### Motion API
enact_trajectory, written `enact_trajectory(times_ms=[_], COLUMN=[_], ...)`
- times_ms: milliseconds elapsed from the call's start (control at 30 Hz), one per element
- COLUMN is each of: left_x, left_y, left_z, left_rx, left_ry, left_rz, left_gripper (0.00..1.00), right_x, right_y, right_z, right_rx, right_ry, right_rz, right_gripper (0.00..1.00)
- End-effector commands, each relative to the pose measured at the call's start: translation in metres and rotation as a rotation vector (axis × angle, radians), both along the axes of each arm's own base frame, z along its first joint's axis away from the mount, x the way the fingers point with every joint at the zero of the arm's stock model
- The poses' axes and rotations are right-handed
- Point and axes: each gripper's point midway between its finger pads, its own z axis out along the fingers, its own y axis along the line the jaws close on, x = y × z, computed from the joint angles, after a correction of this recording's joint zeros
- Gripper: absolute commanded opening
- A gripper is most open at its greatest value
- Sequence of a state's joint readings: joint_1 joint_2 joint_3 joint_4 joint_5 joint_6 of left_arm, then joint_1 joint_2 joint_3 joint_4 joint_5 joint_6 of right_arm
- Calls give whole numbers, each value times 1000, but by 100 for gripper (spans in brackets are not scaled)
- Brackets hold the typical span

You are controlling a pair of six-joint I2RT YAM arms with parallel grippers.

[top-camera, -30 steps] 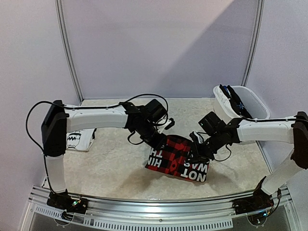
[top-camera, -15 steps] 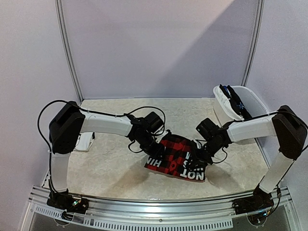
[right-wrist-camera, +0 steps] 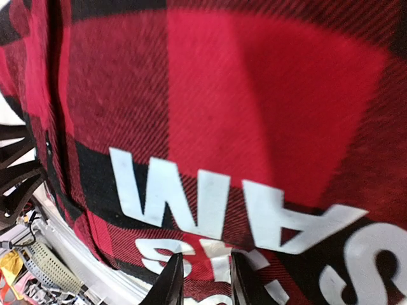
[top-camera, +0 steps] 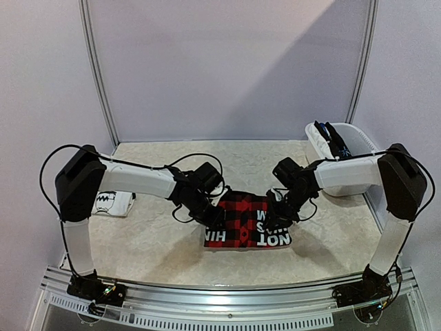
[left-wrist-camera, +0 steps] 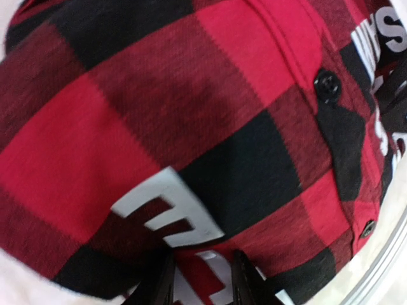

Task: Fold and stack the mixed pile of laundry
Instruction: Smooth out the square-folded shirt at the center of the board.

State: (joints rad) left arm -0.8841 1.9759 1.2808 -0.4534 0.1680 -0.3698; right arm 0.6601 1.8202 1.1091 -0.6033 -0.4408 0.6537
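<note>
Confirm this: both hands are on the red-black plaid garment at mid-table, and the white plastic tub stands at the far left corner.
Wrong side: the white plastic tub stands at the far right corner, as the top external view shows. The left hand and right hand are on the red-black plaid garment.

Plaid garment (left-wrist-camera: 191, 127): red-black checks, filled nearly the whole view.
White lettering (left-wrist-camera: 168, 213): blocky, low in view; more at upper right.
Black button (left-wrist-camera: 326, 83): sat on the placket, right side.
Left gripper (left-wrist-camera: 202, 273): jaws near together at bottom edge, plaid between them.
Tabletop (left-wrist-camera: 16, 283): pale sliver, lower left corner.
</note>
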Motion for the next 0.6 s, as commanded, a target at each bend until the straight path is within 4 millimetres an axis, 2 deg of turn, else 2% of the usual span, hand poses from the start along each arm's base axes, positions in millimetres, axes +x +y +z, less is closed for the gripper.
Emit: enact_trajectory(times_ms=[0, 133, 233, 433, 567], left_x=[0, 12, 17, 25, 27], left_y=[20, 12, 8, -2, -5], left_z=[15, 38, 49, 61, 56], left_rx=[66, 52, 44, 15, 11], left_ry=[14, -38, -63, -87, -88], left_rz=[49, 36, 29, 28, 25], left_gripper=[31, 31, 31, 31, 31], right_x=[12, 19, 23, 25, 30], right_y=[-12, -13, -17, -27, -36], right_z=[19, 43, 51, 52, 47], right_rx=[-60, -56, -76, -119, -156], right_ry=[-54, -103, -129, -146, -148], right_rz=[-13, -30, -48, -81, -119], right_gripper=[27, 28, 28, 29, 29])
